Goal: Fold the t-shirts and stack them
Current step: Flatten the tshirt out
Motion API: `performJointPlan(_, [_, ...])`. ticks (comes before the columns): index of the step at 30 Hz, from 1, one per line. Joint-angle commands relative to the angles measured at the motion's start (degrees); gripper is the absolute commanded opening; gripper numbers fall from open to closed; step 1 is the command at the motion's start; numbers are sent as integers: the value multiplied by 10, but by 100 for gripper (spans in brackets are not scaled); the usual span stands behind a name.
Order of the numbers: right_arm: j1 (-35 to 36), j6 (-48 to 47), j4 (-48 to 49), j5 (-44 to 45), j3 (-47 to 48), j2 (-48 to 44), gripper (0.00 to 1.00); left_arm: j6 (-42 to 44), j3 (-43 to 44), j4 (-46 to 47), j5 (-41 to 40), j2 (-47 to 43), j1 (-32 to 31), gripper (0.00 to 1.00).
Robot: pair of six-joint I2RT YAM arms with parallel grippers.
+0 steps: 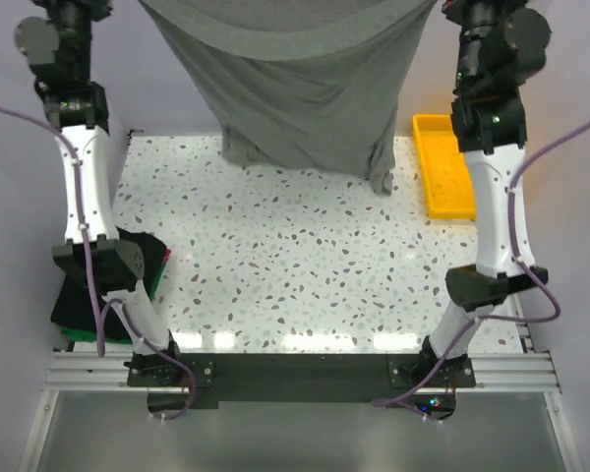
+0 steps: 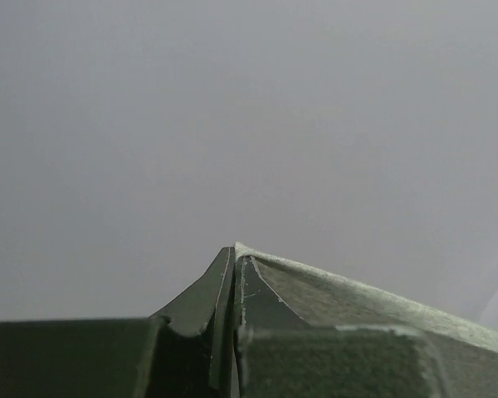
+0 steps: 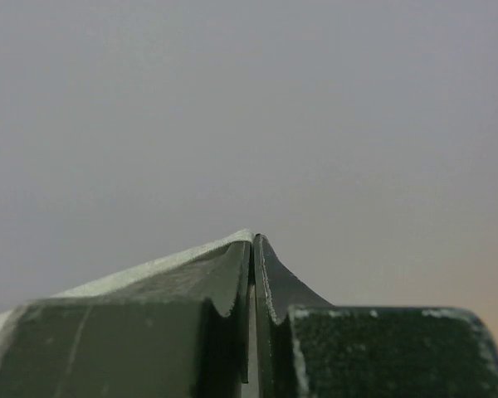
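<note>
Dark fingers fill the bottom of each wrist view, and in both the jaws are pressed together on a thin edge of pale grey cloth: the left gripper (image 2: 234,249) pinches it with the fabric running off to its right, the right gripper (image 3: 253,238) with the fabric running off to its left. From above, the grey t-shirt (image 1: 295,88) hangs as a wide sheet between the two raised arms at the far side. Its held edge is stretched left to right, its length drops downward, and its lowest folds are bunched at the far edge of the table (image 1: 295,285). Both grippers themselves sit above the top of that view. The shirt therefore lies below and between the end effectors, shared evenly, with neither arm nearer. Bare speckled surface lies to the near side of the hanging cloth, so laying it flat would likely mean drawing both grips nearward together while lowering. The folded black and green shirts (image 1: 143,251) sit at the near left, partly behind the left arm. The yellow tray (image 1: 442,167) lies far right, just beside the hanging shirt's right corner.
</note>
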Motion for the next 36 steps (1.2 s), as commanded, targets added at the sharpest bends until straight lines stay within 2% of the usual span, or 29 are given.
performJointPlan(1, [-4, 18, 84, 8, -89, -95, 0, -61, -32, 111, 41, -88, 31, 0])
performJointPlan(3, [-5, 36, 80, 4, -158, -130, 0, -63, -145, 119, 66, -136, 39, 0])
performJointPlan(4, [-4, 42, 62, 4, -228, -167, 0, -59, -189, 123, 75, -156, 40, 0])
performJointPlan(5, [-4, 51, 51, 5, -265, -186, 0, -54, -284, 125, 85, -200, 40, 0])
performJointPlan(7, [-4, 81, 11, -8, -376, -244, 0, -47, -391, 132, 89, -252, 40, 0])
performJointPlan(8, [-5, 90, -6, -8, -414, -262, 0, -44, -493, 129, 85, -302, 40, 0])
performJointPlan(9, [-4, 112, -27, -9, -449, -282, 0, -41, -543, 114, 84, -327, 40, 0])
performJointPlan(10, [-5, 120, -66, -11, -522, -299, 0, -39, -590, 108, 85, -350, 40, 0])
performJointPlan(11, [-5, 128, -87, -19, -561, -338, 0, -37, -676, 99, 85, -393, 40, 0])
performJointPlan(12, [-5, 151, -104, -24, -602, -358, 0, -33, -716, 64, 79, -415, 40, 0])
performJointPlan(13, [-5, 161, -126, -30, -689, -399, 0, -27, -791, 44, 67, -457, 40, 0])
performJointPlan(16, [-5, 193, -158, -41, -845, -446, 0, -7, -892, -40, 43, -514, 41, 2])
performJointPlan(17, [-5, 197, -171, -40, -874, -454, 0, -3, -953, -57, 32, -545, 40, 4])
performJointPlan(20, [-6, 200, -200, -50, -968, -469, 0, 21, -1052, -125, 10, -586, 40, 8])
performJointPlan(21, [-10, 202, -211, -58, -985, -467, 0, 23, -1071, -169, -5, -593, 40, 11])
performJointPlan(23, [-12, 205, -219, -65, -1022, -464, 0, 27, -1115, -195, -26, -604, 39, 13])
performJointPlan(25, [-19, 203, -242, -64, -1036, -460, 0, 13, -1123, -253, -48, -604, 31, 18])
performJointPlan(26, [-22, 202, -250, -64, -1038, -462, 0, 1, -1119, -284, -90, -601, 17, 21])
performJointPlan(27, [-23, 200, -261, -66, -1038, -466, 0, -9, -1110, -304, -99, -598, 7, 29])
performJointPlan(28, [-23, 199, -267, -62, -1035, -472, 0, -17, -1100, -324, -126, -590, -5, 33])
performJointPlan(31, [-24, 186, -291, -72, -1005, -470, 0, -25, -1064, -371, -161, -581, -7, 37])
performJointPlan(33, [-25, 173, -304, -93, -983, -460, 0, -21, -1045, -380, -147, -583, -10, 37])
performJointPlan(36, [-24, 162, -323, -101, -953, -449, 0, -32, -1040, -392, -153, -598, -69, 37])
